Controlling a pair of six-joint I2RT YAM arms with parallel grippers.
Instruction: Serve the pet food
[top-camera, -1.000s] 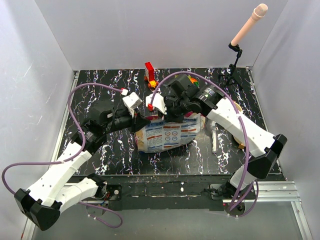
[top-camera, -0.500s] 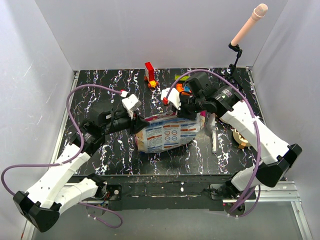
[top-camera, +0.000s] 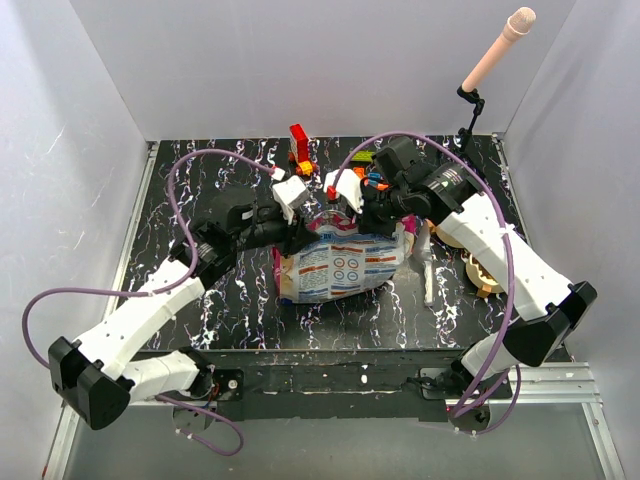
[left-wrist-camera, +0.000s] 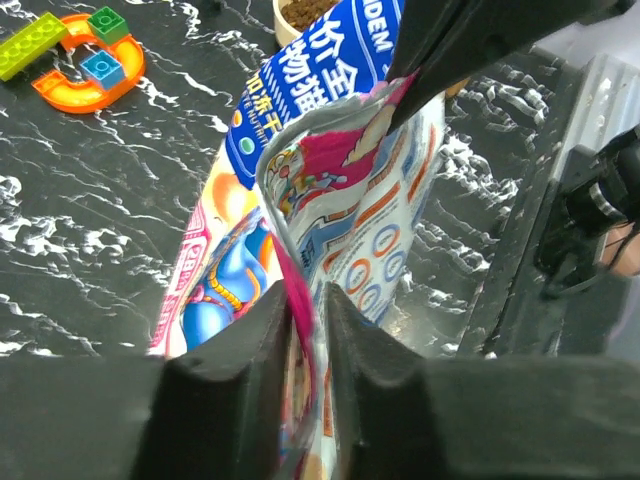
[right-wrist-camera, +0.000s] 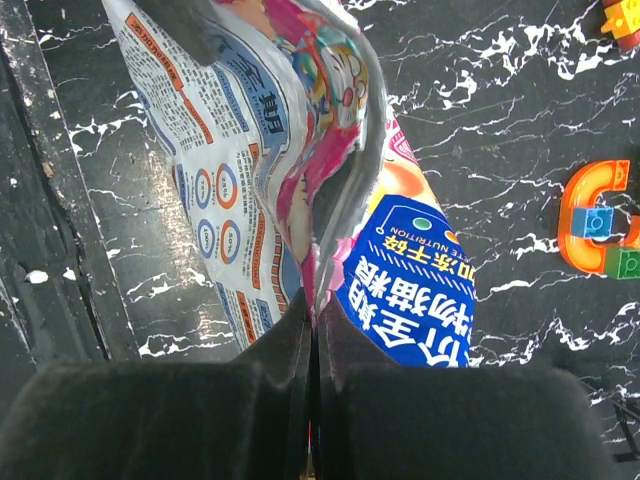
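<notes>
Two hands work over the counter (top-camera: 200, 170), gripping the bag (top-camera: 345, 265). The left hand (left-wrist-camera: 305, 310) pinches one lip of its mouth, and the right hand (right-wrist-camera: 313, 320) is clamped on the other. Beyond the right hand, a bowl (left-wrist-camera: 281, 20) shows some kibble (left-wrist-camera: 310, 9); more pouring is probably left to do.

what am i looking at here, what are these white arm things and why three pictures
It's a robot: a left arm and a right arm bolted to a black marbled table. The wide picture looks down from above and behind them. The other two come from a camera on each wrist, so the dark shapes at the bottom are its own fingers. The left pincer and the right pincer are each shut on the top edge of a printed pet food bag. Toy blocks and a bowl of kibble sit nearby.
</notes>
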